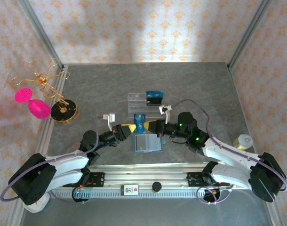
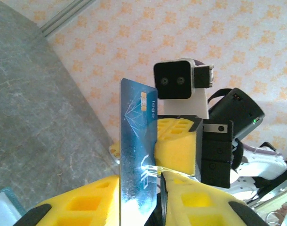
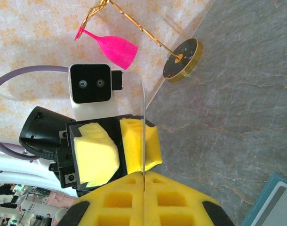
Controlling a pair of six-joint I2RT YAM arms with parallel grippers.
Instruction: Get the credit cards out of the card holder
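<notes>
Yellow pads [image 3: 120, 202] of the right end effector [image 3: 144, 181] pinch the credit card [image 2: 136, 136] on its flat faces; light, stiff, slippery, I think. Left end effector [image 2: 143, 182] flanks it, grip unclear.

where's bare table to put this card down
Bare table behind the acrylic stand to the back wall, and right of it toward the side wall. Crowded centre: jaws meet between stand and card holder; gold stand takes the left edge.
</notes>
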